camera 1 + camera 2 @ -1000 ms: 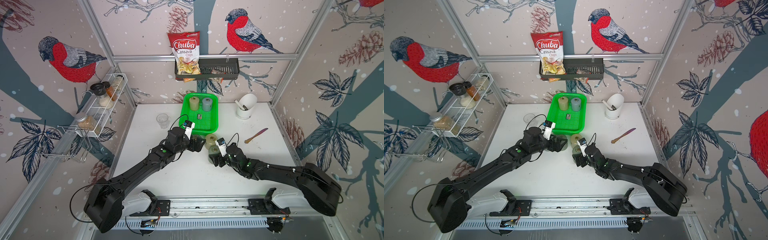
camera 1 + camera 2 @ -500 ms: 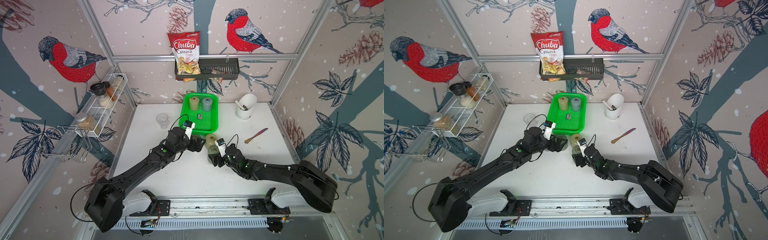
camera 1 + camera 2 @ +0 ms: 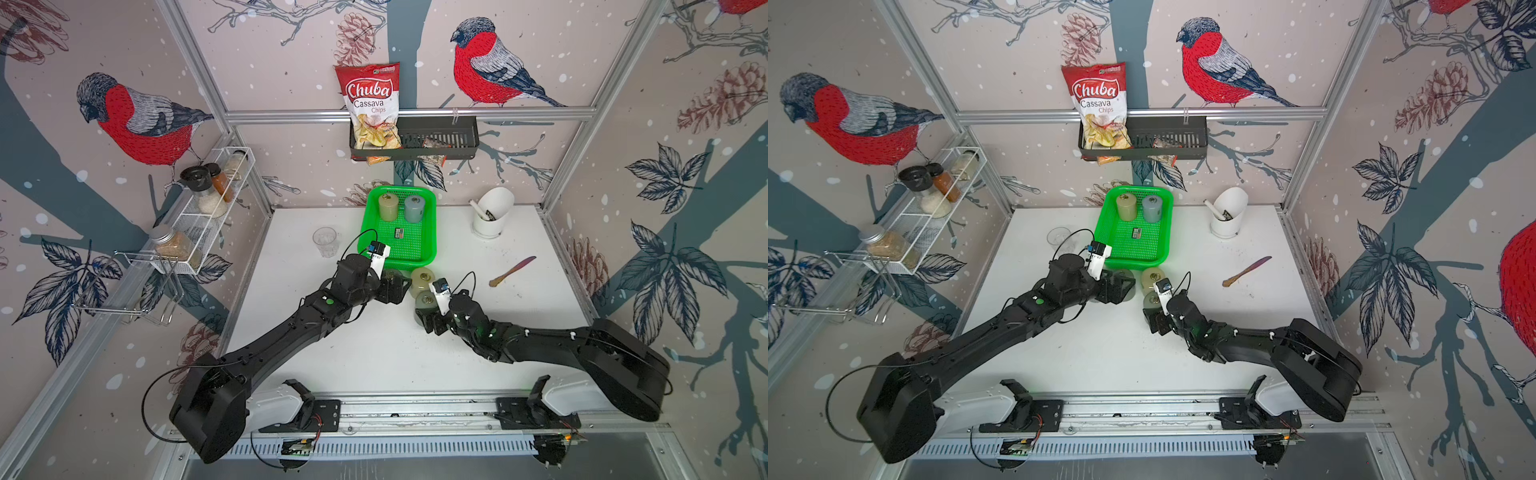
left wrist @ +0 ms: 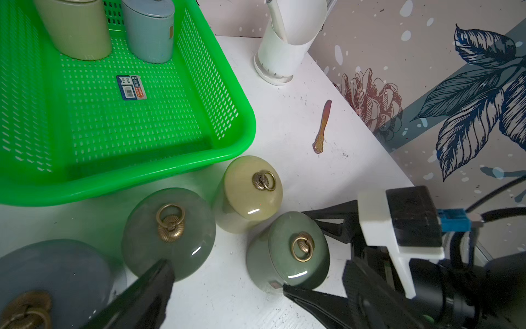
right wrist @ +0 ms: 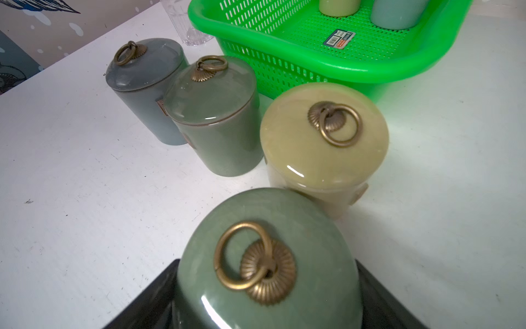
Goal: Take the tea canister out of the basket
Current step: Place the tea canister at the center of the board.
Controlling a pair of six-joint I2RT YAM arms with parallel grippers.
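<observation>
The green basket (image 3: 428, 245) (image 4: 227, 134) stands at the back of the table. Two tea canisters, a beige one (image 3: 387, 206) and a blue-grey one (image 3: 414, 208), are upright inside it. Several more stand on the table just in front of it: grey-blue (image 5: 145, 88), green (image 5: 213, 119), beige (image 3: 422, 277) and dark green (image 3: 424, 301) (image 4: 287, 250). My right gripper (image 3: 428, 319) (image 5: 266, 266) is shut on the dark green one, which rests upright on the table. My left gripper (image 3: 394, 289) (image 4: 225, 275) is open beside the green canister (image 4: 168, 230), holding nothing.
A clear glass (image 3: 325, 241) stands left of the basket. A white cup (image 3: 490, 214) and a small knife (image 3: 512, 271) are to the right. The black wall rack (image 3: 436, 139) holds a chips bag. A white wire shelf (image 3: 203, 216) hangs on the left wall.
The right arm's elbow has shifted slightly. Both grippers and all the canisters stay where they were.
</observation>
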